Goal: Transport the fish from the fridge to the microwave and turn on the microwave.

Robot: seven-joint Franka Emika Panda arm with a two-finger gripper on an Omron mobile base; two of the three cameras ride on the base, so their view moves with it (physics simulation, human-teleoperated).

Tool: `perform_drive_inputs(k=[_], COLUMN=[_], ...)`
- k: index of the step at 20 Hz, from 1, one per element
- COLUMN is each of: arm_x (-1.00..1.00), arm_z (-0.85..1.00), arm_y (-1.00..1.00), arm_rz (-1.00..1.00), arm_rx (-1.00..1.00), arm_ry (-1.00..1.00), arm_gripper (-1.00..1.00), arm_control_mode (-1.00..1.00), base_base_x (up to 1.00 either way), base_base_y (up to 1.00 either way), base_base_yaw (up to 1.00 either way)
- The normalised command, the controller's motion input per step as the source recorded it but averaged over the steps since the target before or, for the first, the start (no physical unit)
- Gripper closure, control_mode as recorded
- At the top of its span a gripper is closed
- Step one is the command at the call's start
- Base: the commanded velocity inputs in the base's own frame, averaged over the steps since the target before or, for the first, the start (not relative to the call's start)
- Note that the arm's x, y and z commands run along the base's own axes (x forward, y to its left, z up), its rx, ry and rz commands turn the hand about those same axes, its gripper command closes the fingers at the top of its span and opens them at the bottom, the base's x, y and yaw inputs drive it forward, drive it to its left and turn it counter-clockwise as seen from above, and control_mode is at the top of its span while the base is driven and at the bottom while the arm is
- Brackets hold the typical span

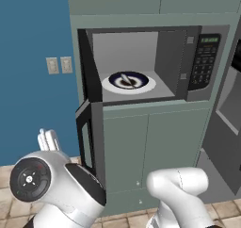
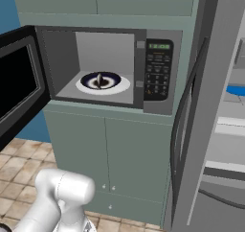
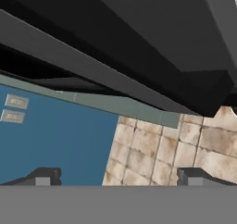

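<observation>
The microwave (image 1: 155, 62) stands open in a green cabinet wall, its dark-windowed door (image 1: 89, 142) swung out to the left. On its white turntable plate (image 2: 101, 85) rests a dark blue dish with a small pale piece, the fish, in it. The fridge (image 2: 229, 125) is open at the right, its thick grey door (image 2: 201, 106) edge-on. A bright blue lump lies on a fridge shelf. My gripper (image 3: 119, 177) is open and empty, low at the left (image 1: 48, 138), just left of the microwave door. Its fingertips (image 3: 44, 177) stand wide apart.
A blue wall with two outlet plates (image 1: 59, 65) lies left of the microwave. Green cabinet doors (image 1: 150, 147) sit under it and more above. The floor (image 3: 157, 153) is beige tile. The dark outer side of the microwave door (image 3: 139, 42) stands close to the right of the hand.
</observation>
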Motion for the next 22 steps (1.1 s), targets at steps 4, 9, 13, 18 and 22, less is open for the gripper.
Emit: perform_drive_inputs(k=[4,9,13,18,22], arm_x=[0.0,0.0,-0.06,-0.1,-0.06], arm_z=[0.0,0.0,0.01,0.05,0.07], arm_y=[-0.16,-0.2,-0.27,-0.31,-0.32], arm_rz=[-0.01,0.0,0.0,-0.01,-0.02], arm_rx=[0.0,0.0,0.0,0.0,0.0], arm_ry=[0.0,0.0,0.0,0.0,0.0], arm_gripper=[-1.0,-1.0,-1.0,-1.0,-1.0], arm_control_mode=[-1.0,-1.0,-1.0,-1.0,-1.0], base_base_x=[0.0,0.0,0.0,0.0,0.0], base_base_y=[0.0,0.0,0.0,0.0,0.0], base_base_yaw=[0.0,0.0,0.0,0.0,0.0])
